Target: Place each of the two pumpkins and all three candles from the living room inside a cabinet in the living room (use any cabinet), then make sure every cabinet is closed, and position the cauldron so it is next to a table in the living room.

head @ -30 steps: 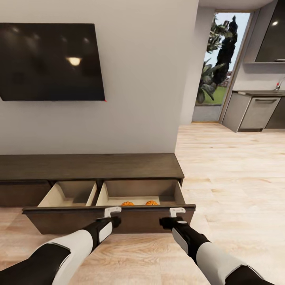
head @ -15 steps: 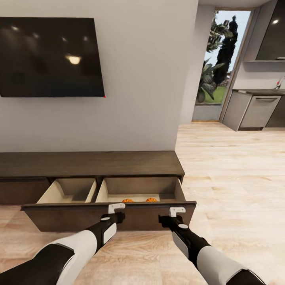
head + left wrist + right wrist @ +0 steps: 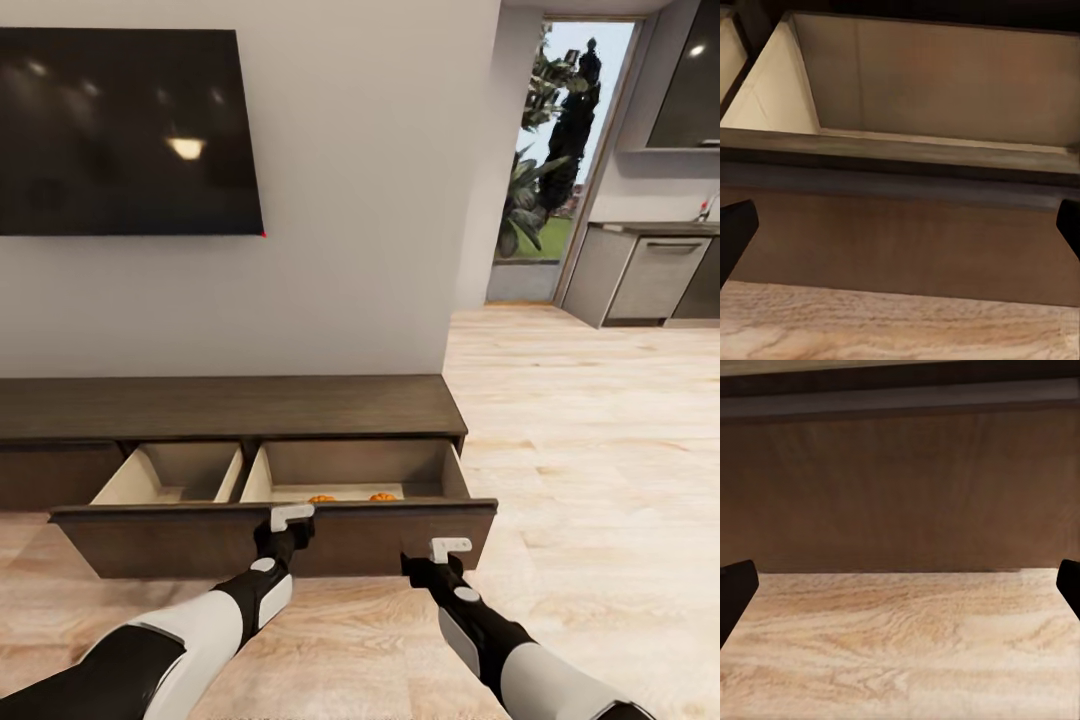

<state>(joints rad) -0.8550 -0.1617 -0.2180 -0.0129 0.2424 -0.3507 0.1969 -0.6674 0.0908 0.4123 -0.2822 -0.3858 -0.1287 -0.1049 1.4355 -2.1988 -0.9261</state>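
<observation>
The cabinet (image 3: 230, 408) runs low along the wall, and its wide drawer (image 3: 170, 540) is pulled out. Both pumpkins (image 3: 322, 498) (image 3: 382, 496) lie in the drawer's right compartment, just behind the front panel. My left gripper (image 3: 291, 517) is open at the top edge of the drawer front (image 3: 900, 240), looking into the pale interior. My right gripper (image 3: 450, 548) is open too, lower down before the drawer front (image 3: 900, 487) near its right end. The candles, the cauldron and the table are out of view.
A dark TV (image 3: 120, 130) hangs on the wall above the cabinet. Open wood floor (image 3: 600, 450) stretches right toward a glass door (image 3: 560, 170) and grey kitchen units (image 3: 650, 280).
The head view has tilted down slightly. My left gripper has risen to the drawer front's top edge, and my right gripper has dropped a little below it. The drawer looks slightly further in.
</observation>
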